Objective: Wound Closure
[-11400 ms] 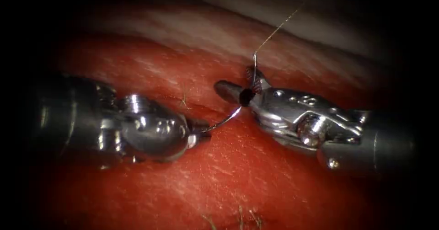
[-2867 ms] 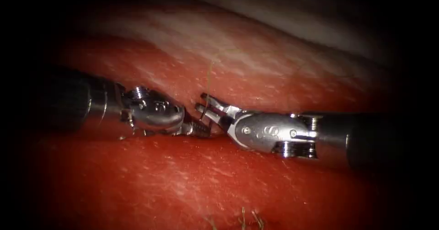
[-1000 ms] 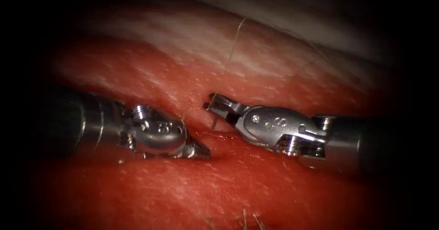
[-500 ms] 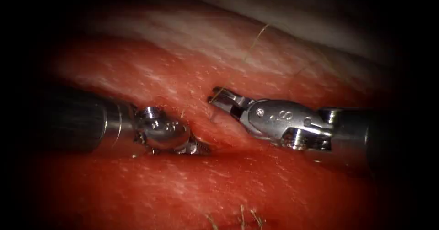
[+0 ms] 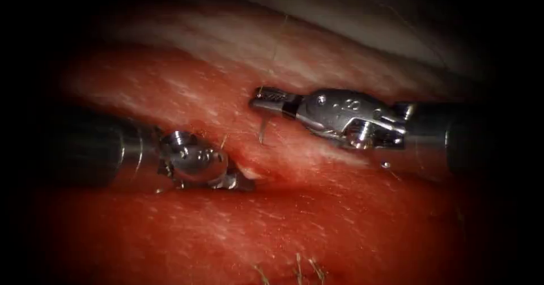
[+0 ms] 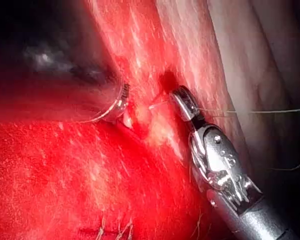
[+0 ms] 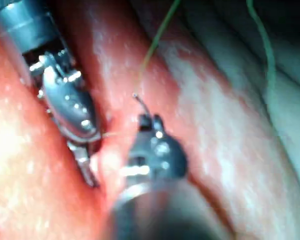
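My right tool (image 5: 265,98) comes in from the right, jaws shut on the curved needle (image 5: 263,131) near its upper end. The short visible piece of needle hangs down from the jaws. Its lower end meets the raised lip of tissue (image 5: 294,160) on the far side of the cut (image 5: 266,184); how deep it sits is hidden. Thread (image 5: 279,41) rises from the jaws toward the far edge. The right tool (image 6: 186,102) also holds thread (image 6: 255,111) running sideways. My left tool (image 5: 241,180) lies left of the cut, jaws shut, tips pressed against the pale lip. Needle tip (image 7: 139,101) sticks out past my right tool (image 7: 151,120).
Red fluid coats the tissue around the cut. Pale fatty tissue (image 5: 238,35) rises behind the tools. Short cut thread ends (image 5: 300,268) stick up near the front edge. The left tool's shaft (image 5: 85,154) lies low across the tissue.
The right tool has lifted up and away from the cut with the needle in its jaws, and the thread has swung more upright. The left tool has stayed pressed at the lip.
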### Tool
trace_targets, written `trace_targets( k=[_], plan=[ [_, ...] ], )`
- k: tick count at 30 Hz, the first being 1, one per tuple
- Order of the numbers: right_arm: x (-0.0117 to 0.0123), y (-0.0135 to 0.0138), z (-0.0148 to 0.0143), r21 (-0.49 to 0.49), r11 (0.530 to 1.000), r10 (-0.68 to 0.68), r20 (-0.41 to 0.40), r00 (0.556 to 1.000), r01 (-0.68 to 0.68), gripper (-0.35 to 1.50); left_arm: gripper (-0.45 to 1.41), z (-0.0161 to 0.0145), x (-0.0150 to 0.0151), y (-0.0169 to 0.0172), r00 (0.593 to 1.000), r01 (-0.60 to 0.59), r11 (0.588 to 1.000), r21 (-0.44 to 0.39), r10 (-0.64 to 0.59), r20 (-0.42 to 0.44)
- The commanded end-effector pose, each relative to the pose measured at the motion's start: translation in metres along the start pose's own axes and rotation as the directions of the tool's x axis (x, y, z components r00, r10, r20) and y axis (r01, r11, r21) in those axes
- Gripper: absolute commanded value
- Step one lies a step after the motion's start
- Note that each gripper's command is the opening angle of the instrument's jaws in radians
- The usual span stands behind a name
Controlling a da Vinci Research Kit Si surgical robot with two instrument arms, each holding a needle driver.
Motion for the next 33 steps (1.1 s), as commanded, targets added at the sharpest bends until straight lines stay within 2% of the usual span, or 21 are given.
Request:
trace_targets(
  k=[1,5,8,15,20,27,28,33],
  plan=[
    [0.0005,0.0000,0.0009,0.008,1.000,0.007,-0.002,1.000,-0.007,-0.35,0.04,0.0009,-0.0001,0.0001,1.000,-0.001,1.000,-0.004,0.001,0.001],
    [0.0009,0.0001,0.0016,0.061,0.996,0.069,0.023,0.997,-0.070,-0.35,0.04,0.0008,-0.0001,-0.0001,1.000,-0.002,1.000,-0.002,0.002,0.001],
    [0.0009,0.0005,0.0017,0.057,0.994,0.092,0.023,0.996,-0.093,-0.35,0.04,0.0008,-0.0001,-0.0001,1.000,-0.002,1.000,0.002,0.002,0.003],
    [0.0010,0.0022,0.0005,0.009,0.988,0.153,-0.032,0.988,-0.153,-0.35,0.04,0.0008,-0.0001,-0.0001,1.000,-0.002,1.000,0.002,0.002,0.002],
    [0.0006,0.0019,0.0010,0.035,0.976,0.214,-0.018,0.977,-0.213,-0.35,0.04,0.0008,-0.0001,-0.0001,1.000,-0.001,1.000,0.003,0.001,0.005],
    [-0.0003,0.0013,0.0020,0.115,0.896,0.427,0.048,0.903,-0.430,-0.35,0.04,0.0008,-0.0001,-0.0001,1.000,-0.001,1.000,0.003,0.001,0.005],
    [-0.0003,0.0013,0.0020,0.143,0.866,0.476,0.055,0.878,-0.479,-0.35,0.04,0.0008,-0.0001,-0.0001,1.000,-0.001,1.000,0.003,0.001,0.005],
    [-0.0004,0.0011,0.0024,0.179,0.784,0.586,0.100,0.804,-0.594,-0.35,0.04,0.0008,-0.0001,-0.0001,1.000,-0.001,1.000,0.006,0.001,0.004]
  ],
)
